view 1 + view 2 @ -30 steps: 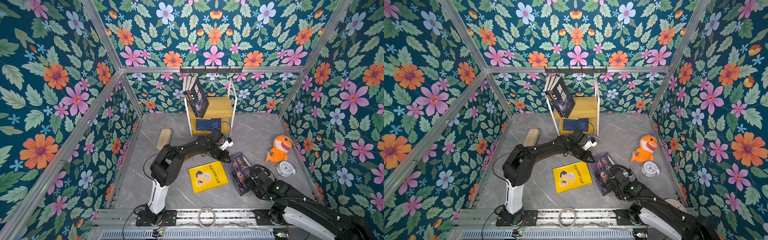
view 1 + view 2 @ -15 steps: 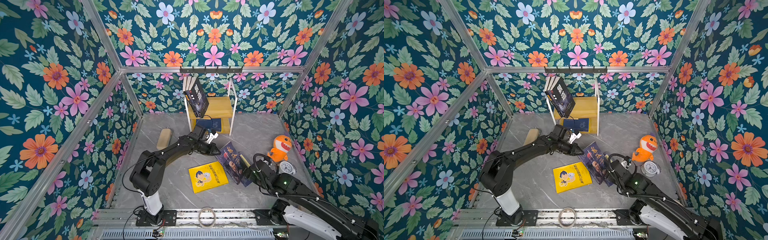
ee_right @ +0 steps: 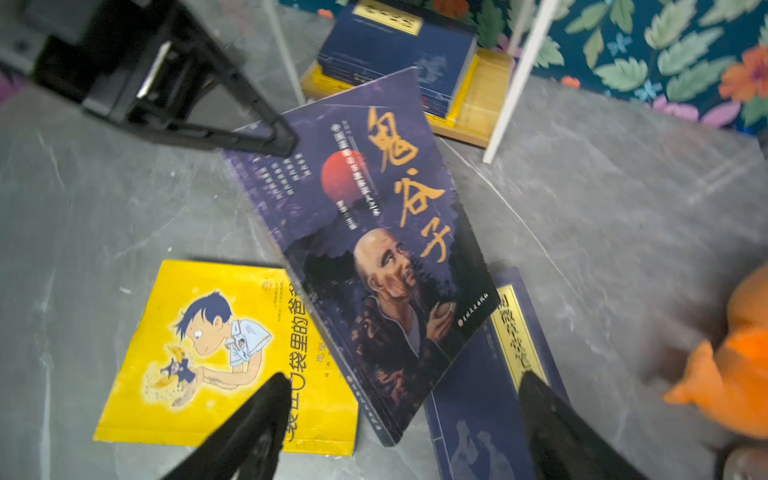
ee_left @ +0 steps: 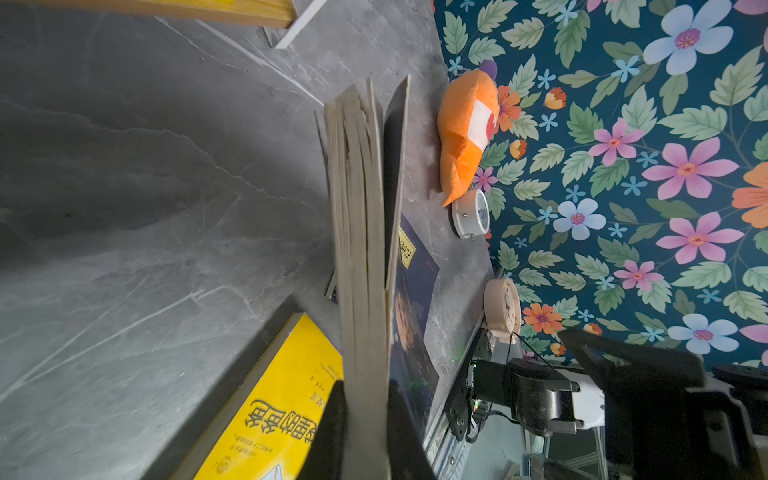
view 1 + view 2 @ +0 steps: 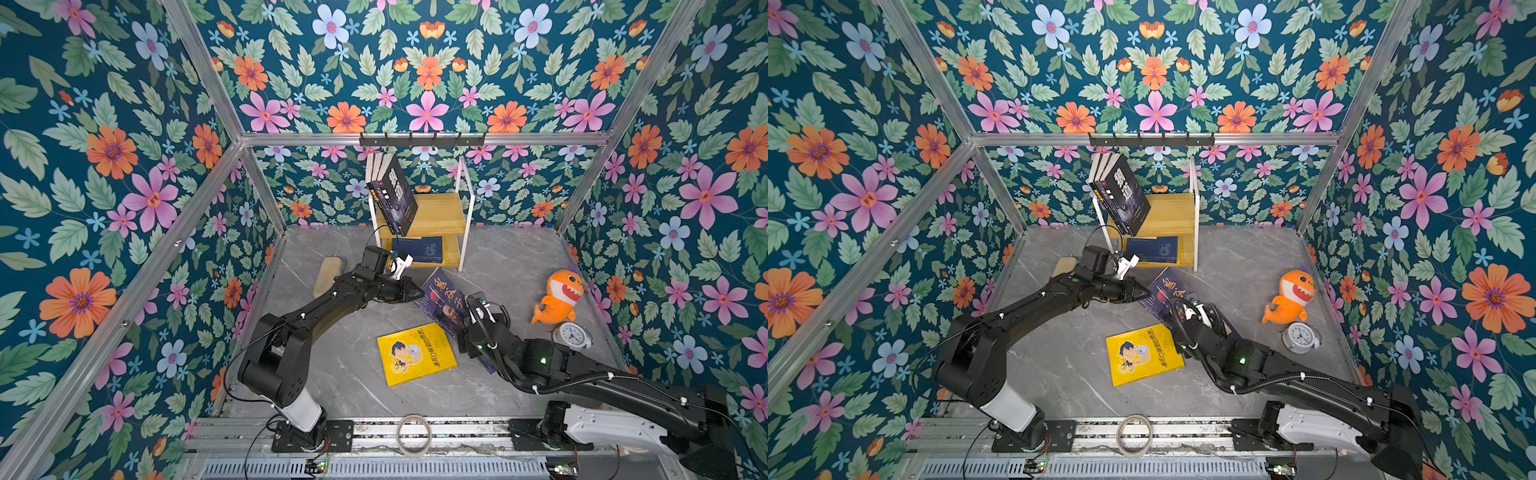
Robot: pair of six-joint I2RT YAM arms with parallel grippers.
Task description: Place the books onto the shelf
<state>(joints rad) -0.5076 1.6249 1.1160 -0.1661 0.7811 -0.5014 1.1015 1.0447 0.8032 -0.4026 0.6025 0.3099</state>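
Grey marble tabletop, floral walls around. Your left gripper is clamped on the left edge of the dark book at frame centre, tilting it off the table, probably for carrying to the shelf at upper centre. Your right gripper hangs with jaws apart at the book's lower end, holding nothing. A yellow book lies flat below centre.

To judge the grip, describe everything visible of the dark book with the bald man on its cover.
The dark book is a thin paperback: navy-purple cover, large orange Chinese characters, a red disc, a bald old man; beige page edges. It is tilted, one edge clamped in the shut left gripper, overlapping the yellow book and a navy book. The open right gripper straddles its near end without gripping.
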